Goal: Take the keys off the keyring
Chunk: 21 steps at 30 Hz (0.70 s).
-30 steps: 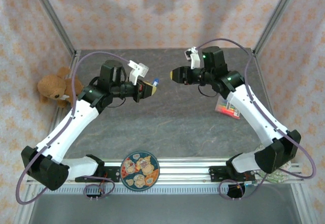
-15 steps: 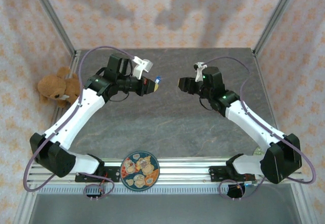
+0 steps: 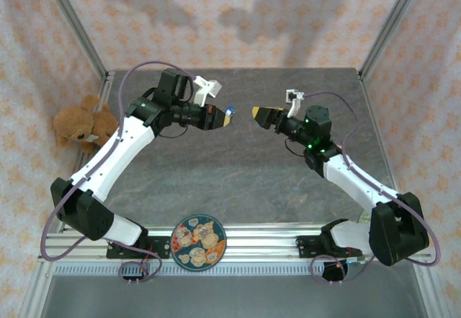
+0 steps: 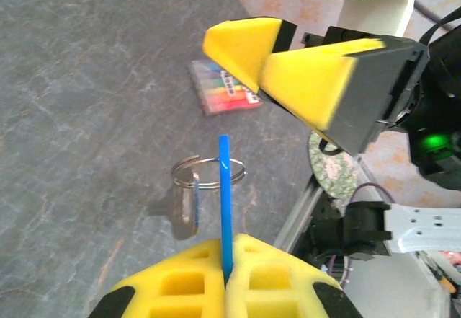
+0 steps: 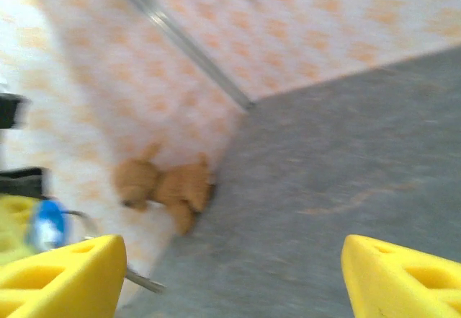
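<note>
1. Pinches the keyring (image 4: pixel 225 181) edge-on in the left hand (image 4: pixel 227 264), with both yellow pads pressed together on its blue tag.
2. Holds it raised above the grey counter (image 3: pixel 216 181), the tag sticking straight out past the left fingertips.
3. Carries the thin metal ring threaded through the tag just beyond those fingertips, with the small pale key (image 4: pixel 189 204) hanging from the ring beside the tag, clear of the pads.
4. Points the right hand (image 3: pixel 257 111) toward the left hand's tip, facing it across a gap and touching neither ring nor key.
5. Spreads the right hand's pads (image 5: pixel 61 278) wide apart, with nothing between them.
6. Looks blurred from the right wrist: a teddy bear (image 5: pixel 167 188) lies past that hand at the wall, and a blue smear sits close above one pad.
7. Lies flat on the counter beyond the left hand and under the right hand: a pack of coloured markers (image 4: pixel 223 91).
8. Sits well behind both hands, at the counter's near edge: a patterned plate (image 3: pixel 198 240).
</note>
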Each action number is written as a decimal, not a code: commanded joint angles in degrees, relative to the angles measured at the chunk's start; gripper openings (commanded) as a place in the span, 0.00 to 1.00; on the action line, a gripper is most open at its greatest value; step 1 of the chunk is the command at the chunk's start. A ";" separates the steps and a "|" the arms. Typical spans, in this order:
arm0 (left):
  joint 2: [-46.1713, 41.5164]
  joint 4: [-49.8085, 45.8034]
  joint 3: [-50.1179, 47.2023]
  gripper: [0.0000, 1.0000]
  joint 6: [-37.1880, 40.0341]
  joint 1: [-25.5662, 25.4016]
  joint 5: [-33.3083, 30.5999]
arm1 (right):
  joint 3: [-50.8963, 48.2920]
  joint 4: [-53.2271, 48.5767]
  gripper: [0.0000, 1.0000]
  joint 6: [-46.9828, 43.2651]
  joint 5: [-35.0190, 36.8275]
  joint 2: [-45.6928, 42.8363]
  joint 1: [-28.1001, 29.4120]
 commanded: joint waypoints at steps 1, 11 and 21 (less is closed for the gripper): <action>-0.03 0.33 2.53 0.00 -1.92 -0.27 4.71 | 0.19 14.97 0.81 4.58 -9.44 0.01 -0.03; -0.73 4.34 3.55 0.00 -6.18 -0.44 11.22 | 2.36 23.77 0.82 7.83 -16.09 2.95 2.85; -2.04 6.30 3.38 0.00 -8.27 -0.53 13.60 | 4.88 24.20 0.82 6.64 -17.58 3.40 6.33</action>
